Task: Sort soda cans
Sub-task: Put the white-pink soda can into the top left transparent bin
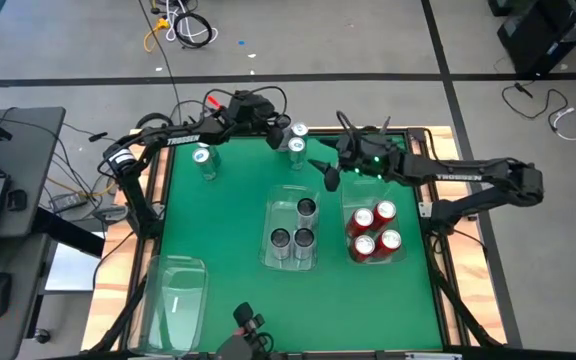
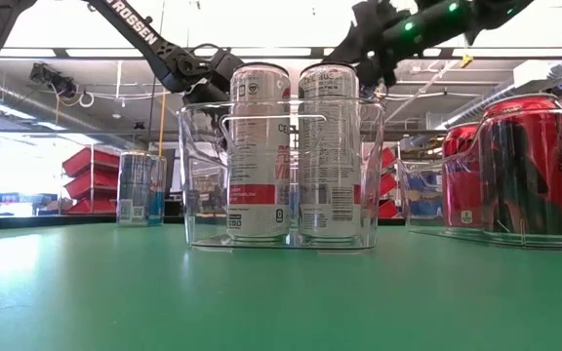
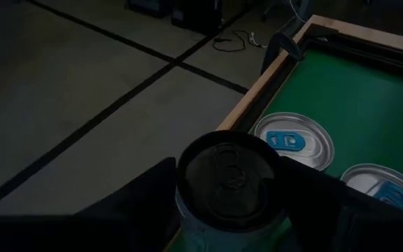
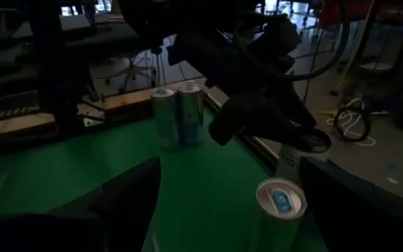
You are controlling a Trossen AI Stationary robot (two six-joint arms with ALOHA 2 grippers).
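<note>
Dark-topped soda can (image 3: pixel 228 185) sits between my left gripper's (image 1: pixel 268 128) fingers at the table's (image 1: pixel 228 215) far edge, grip not yet certain; my right gripper (image 1: pixel 331 172) hovers open nearby.

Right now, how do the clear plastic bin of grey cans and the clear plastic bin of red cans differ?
The middle clear plastic bin holds three dark grey cans; the clear plastic bin beside it holds four red cans. The grey-can bin has free space; the red-can bin looks fuller. In both, the cans stand upright.
</note>
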